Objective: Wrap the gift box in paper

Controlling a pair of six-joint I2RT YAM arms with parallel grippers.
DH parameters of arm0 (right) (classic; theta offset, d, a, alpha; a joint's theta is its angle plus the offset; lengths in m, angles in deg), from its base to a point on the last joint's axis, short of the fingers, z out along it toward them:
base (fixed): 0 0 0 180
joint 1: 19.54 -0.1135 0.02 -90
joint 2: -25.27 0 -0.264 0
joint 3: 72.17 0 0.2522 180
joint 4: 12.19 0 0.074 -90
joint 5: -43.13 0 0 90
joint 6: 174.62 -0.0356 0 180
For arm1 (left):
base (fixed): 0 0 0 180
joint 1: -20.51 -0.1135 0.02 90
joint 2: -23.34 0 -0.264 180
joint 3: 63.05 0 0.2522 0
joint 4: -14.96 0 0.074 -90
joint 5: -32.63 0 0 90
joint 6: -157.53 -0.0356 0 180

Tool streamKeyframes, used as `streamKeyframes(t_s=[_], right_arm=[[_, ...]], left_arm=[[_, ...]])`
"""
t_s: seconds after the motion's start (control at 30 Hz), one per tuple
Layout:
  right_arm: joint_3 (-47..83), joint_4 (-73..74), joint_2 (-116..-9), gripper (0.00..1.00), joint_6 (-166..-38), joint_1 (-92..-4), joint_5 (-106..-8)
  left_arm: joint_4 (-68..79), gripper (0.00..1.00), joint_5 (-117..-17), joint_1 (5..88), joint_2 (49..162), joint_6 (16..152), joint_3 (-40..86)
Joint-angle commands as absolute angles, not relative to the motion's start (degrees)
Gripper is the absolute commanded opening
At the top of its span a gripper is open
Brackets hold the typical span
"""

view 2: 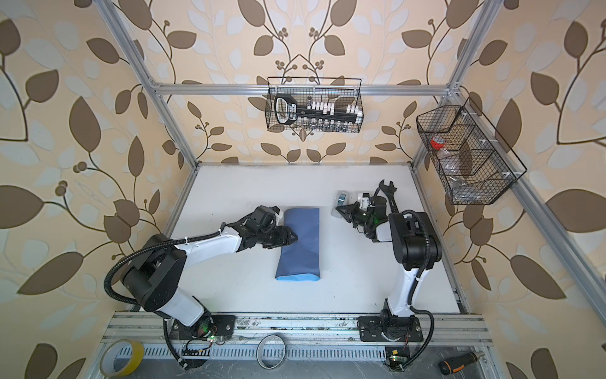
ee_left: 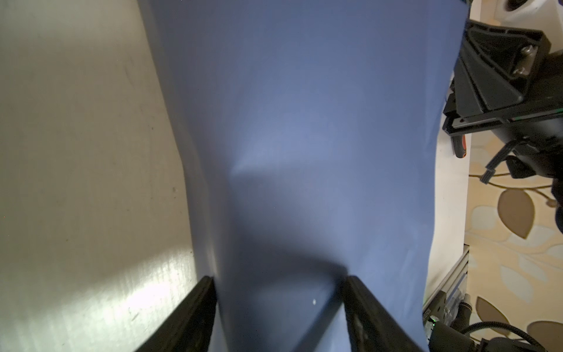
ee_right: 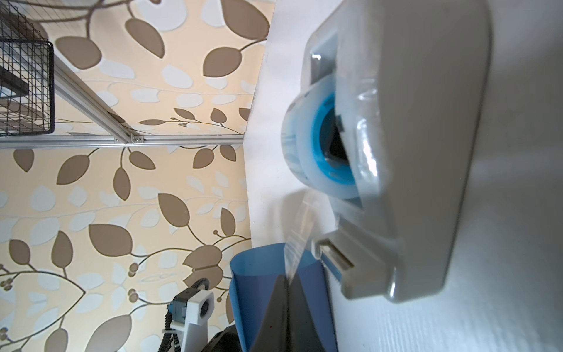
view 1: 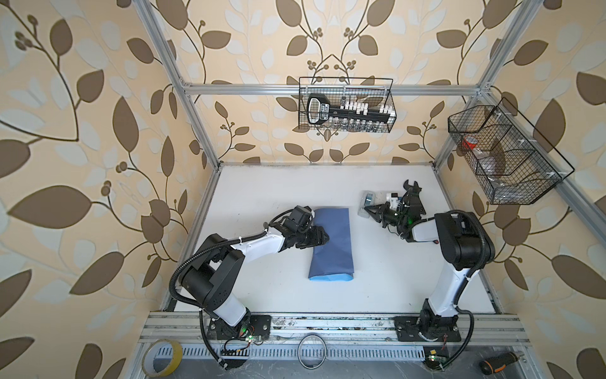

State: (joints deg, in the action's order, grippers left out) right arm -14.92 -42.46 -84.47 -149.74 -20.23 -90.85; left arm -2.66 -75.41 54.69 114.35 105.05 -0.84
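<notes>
The paper (view 1: 331, 242) (view 2: 300, 242) lies folded into a long slate-blue bundle mid-table, its light-blue face showing at the near end. The gift box is hidden. My left gripper (view 1: 324, 237) (ee_left: 278, 280) rests on the bundle's left side, fingers (ee_left: 201, 307) apart on the paper (ee_left: 304, 122) with nothing clamped. My right gripper (view 1: 366, 208) (ee_right: 286, 275) is shut on a clear tape strip (ee_right: 300, 231) drawn from the grey-white tape dispenser (view 1: 370, 198) (ee_right: 426, 152), to the right of the bundle.
A black wrench (view 1: 411, 188) lies behind the right gripper. Wire baskets hang on the back rail (view 1: 346, 105) and the right rail (view 1: 505, 154). A yellow tape roll (view 1: 162, 357), a ring (view 1: 312, 354) and a screwdriver (view 1: 498, 362) lie in front of the arm bases.
</notes>
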Motion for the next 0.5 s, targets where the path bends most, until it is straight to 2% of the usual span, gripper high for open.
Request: streamKeyframes(t_s=[0.0, 0.47], right_arm=[[-16.27, -42.52, -82.81, 0.0, -148.65, -21.29, -92.58], [-16.94, -39.97, -86.68, 0.0, -145.23, -22.61, -89.59]], left_arm=[[-9.22, 0.66, -70.73, 55.46, 119.31, 102.95, -3.14], [-9.09, 0.66, -70.64, 55.49, 119.25, 102.86, -3.32]])
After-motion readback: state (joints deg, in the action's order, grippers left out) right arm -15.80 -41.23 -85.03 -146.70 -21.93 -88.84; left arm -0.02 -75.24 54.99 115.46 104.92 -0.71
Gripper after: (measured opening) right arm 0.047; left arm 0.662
